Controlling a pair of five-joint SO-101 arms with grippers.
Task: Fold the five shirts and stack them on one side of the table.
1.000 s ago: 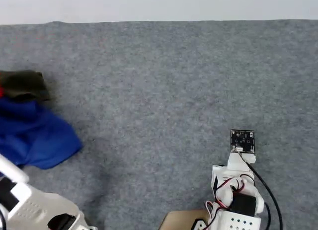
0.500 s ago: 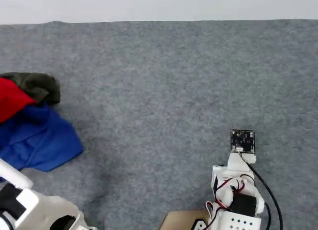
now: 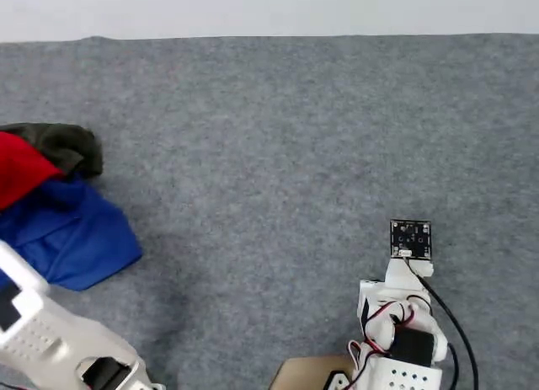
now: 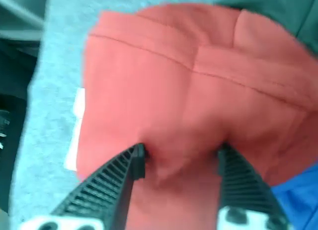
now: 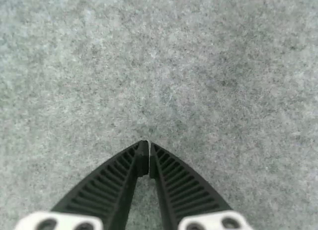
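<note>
A red shirt (image 4: 198, 91) lies crumpled under my left gripper (image 4: 181, 158), which is open with its two fingertips resting on the cloth and a fold of it between them. Beside it show a dark green shirt (image 4: 283, 11) and a blue shirt (image 4: 305, 190). In the high view the same pile sits at the table's left edge: red shirt (image 3: 21, 171), dark green shirt (image 3: 67, 141), blue shirt (image 3: 76, 234). My right gripper (image 5: 147, 148) is shut with nothing in it, low over bare grey mat at the near right.
The grey mat (image 3: 278, 137) covers the table. The left arm's white body (image 3: 50, 344) stands at the near left corner, the right arm (image 3: 404, 323) at the near right. The table's left edge (image 4: 30, 51) runs close beside the red shirt.
The pile has stayed in about the same place, and more of the red shirt now shows on top of it. The left arm's body has shifted at the near left corner. The right arm has not moved.
</note>
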